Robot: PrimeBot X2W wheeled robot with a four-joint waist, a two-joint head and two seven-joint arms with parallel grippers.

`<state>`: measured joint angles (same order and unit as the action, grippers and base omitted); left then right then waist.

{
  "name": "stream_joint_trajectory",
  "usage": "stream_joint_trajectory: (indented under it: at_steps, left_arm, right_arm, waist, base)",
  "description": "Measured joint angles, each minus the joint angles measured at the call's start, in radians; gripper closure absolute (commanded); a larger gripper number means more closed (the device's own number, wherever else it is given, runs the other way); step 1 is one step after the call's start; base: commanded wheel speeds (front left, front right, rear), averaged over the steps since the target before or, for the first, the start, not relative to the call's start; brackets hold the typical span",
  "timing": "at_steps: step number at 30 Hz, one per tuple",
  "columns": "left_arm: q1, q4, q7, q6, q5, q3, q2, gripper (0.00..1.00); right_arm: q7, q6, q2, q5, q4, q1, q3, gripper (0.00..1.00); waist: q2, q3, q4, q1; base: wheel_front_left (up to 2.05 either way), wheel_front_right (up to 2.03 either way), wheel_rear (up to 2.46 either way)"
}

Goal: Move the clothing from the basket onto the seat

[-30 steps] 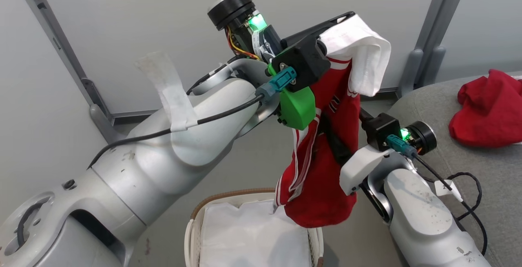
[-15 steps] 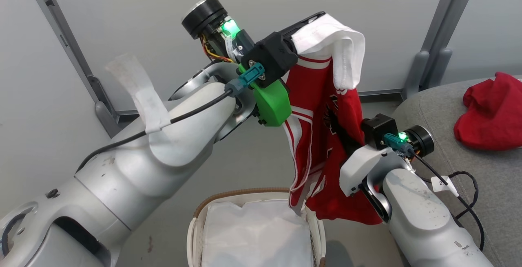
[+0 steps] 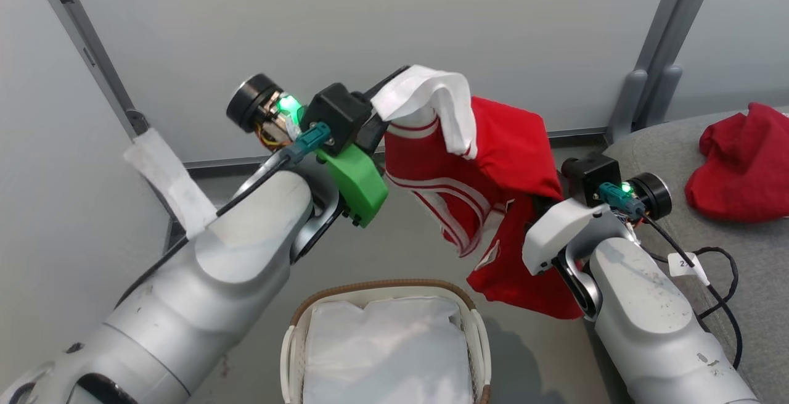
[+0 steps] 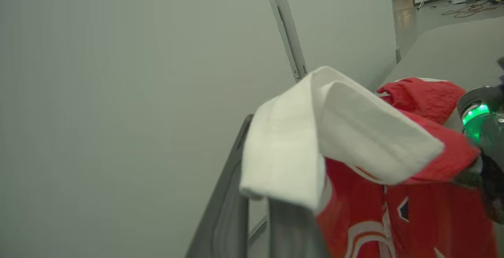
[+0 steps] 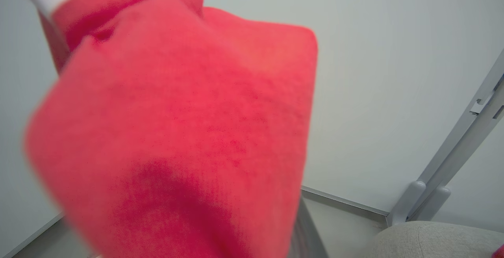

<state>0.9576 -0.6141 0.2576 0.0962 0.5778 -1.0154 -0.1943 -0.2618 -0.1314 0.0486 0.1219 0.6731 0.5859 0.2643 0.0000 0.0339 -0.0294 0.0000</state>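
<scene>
A red piece of clothing [image 3: 493,163] with white striped trim hangs stretched between my two arms, above and to the right of the basket [image 3: 382,285]. My left gripper [image 3: 389,86] is shut on its white panel [image 4: 334,132], which drapes over the fingers [image 4: 232,210]. My right gripper [image 3: 545,199] is shut on the red fabric [image 5: 177,132], and its fingers are buried in the cloth. The basket holds a white liner [image 3: 385,354]. A second red garment [image 3: 739,163] lies on the grey seat [image 3: 758,268] at the right.
A pale wall with grey metal posts [image 3: 669,40] stands close behind both arms. Grey floor [image 3: 419,250] lies between the basket and the wall. Black cables [image 3: 715,280] run from my right wrist over the seat's edge [image 5: 433,238].
My right gripper has shut on the red fabric. The left arm has swung left and lower, spreading the garment between the arms, and its hem has lifted clear of the basket.
</scene>
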Motion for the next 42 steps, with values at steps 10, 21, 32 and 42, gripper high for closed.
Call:
stream_joint_trajectory:
  at_steps: [10, 21, 32, 42]
  left_arm:
    - [-0.244, 0.035, 0.005, -0.025, 0.044, 0.111, 0.002, 0.0]
    - [-0.519, 0.081, 0.006, -0.03, -0.029, 0.267, 0.04, 0.0]
    - [-0.639, 0.123, 0.007, 0.001, -0.098, 0.375, 0.107, 0.0]
    - [-0.651, 0.157, 0.007, 0.019, -0.187, 0.424, 0.125, 0.0]
  right_arm:
    - [0.0, 0.0, 0.0, -0.048, -0.017, 0.02, -0.083, 1.0]
    - [0.0, 0.0, 0.0, -0.099, -0.045, 0.03, -0.141, 1.0]
    - [0.0, 0.0, 0.0, -0.132, -0.065, 0.037, -0.17, 1.0]
    - [0.0, 0.0, 0.001, -0.178, -0.068, 0.078, -0.181, 1.0]
  waist:
    - [0.0, -0.014, -0.005, 0.0]
    - [0.0, -0.023, 0.016, 0.0]
    - [0.0, -0.04, 0.081, 0.0]
    - [0.0, -0.074, 0.231, 0.0]
  base:
    - [0.0, 0.0, 0.0]
    - [0.0, 0.0, 0.0]
    - [0.0, 0.0, 0.0]
    - [0.0, 0.0, 0.0]
